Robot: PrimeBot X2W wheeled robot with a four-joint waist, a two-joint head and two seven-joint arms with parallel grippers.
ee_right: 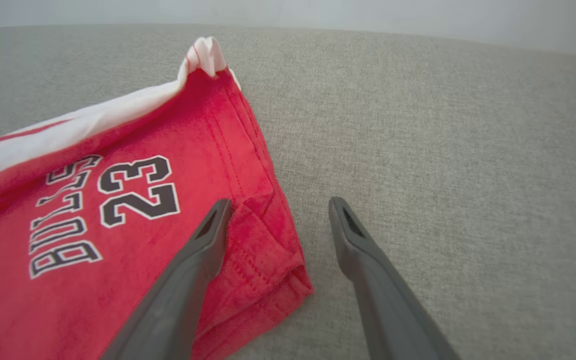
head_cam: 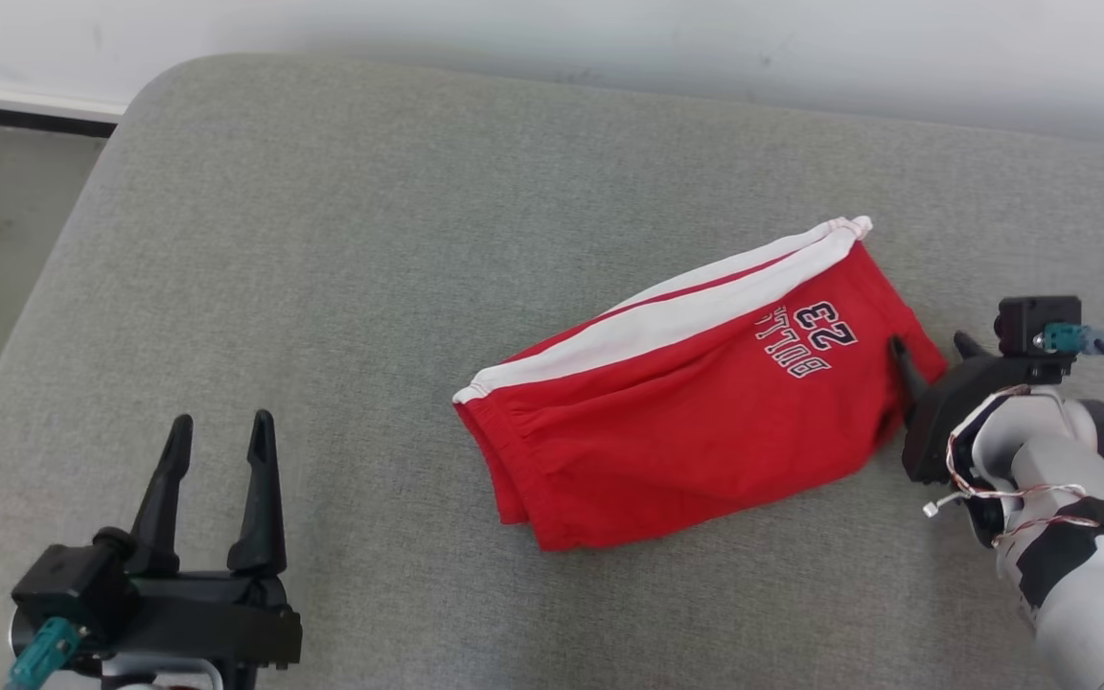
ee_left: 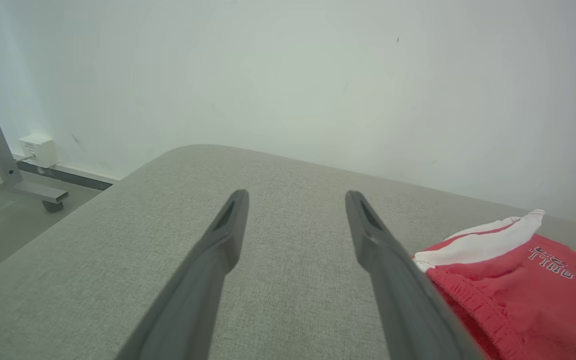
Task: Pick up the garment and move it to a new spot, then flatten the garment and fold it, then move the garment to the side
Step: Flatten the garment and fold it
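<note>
Grey fabric tabletop (head_cam: 322,240), white wall (ee_left: 288,75)
Red shorts (head_cam: 686,412) lie folded; right jaws open astride their corner; left jaws open, well apart

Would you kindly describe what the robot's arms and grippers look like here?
Both the left gripper and right gripper have two long, tapering dark fingers on black blocky bases, each with a teal connector. The right forearm is pale grey with a black band, and thin red-and-white wires loop along it.

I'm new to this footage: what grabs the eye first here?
Folded red shorts with a white stripe and BULLS 23 print lie right of centre on the grey cushion. The right gripper, fingers open, sits at their right edge; the left gripper stands open at lower left.
</note>
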